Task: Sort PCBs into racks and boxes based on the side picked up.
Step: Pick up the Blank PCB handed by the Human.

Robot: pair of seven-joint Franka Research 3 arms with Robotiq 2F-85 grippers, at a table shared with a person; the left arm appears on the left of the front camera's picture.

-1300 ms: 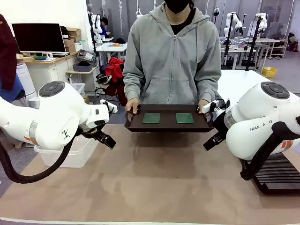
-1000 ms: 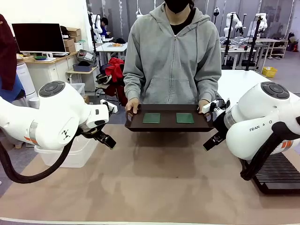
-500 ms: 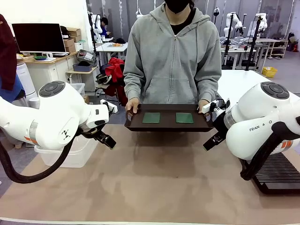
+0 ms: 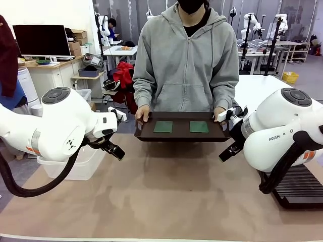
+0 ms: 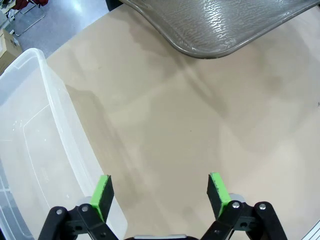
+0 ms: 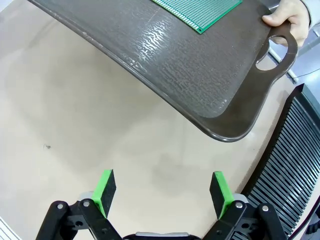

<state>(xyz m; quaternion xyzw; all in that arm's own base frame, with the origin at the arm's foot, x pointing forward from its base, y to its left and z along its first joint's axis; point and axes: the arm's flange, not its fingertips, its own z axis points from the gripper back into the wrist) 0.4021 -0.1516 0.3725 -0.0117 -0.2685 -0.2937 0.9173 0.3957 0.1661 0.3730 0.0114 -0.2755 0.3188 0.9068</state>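
Two PCBs (image 4: 163,126) lie flat, side by side but apart, on the tray (image 4: 179,137), one toward each end. The person's hands (image 4: 143,113) hold the tray by its end handles at the far edge of the table (image 4: 166,201), its long axis running from one arm to the other. The left fingers (image 5: 102,190) stand wide and empty off the tray's left end, the right fingers (image 6: 105,186) wide and empty off its right end. Each board lies ahead of and above its nearer fingers. The right board (image 6: 200,9) looks the easier reach for the right arm. The box (image 4: 75,169) sits left of the tray, the rack (image 4: 298,186) right.
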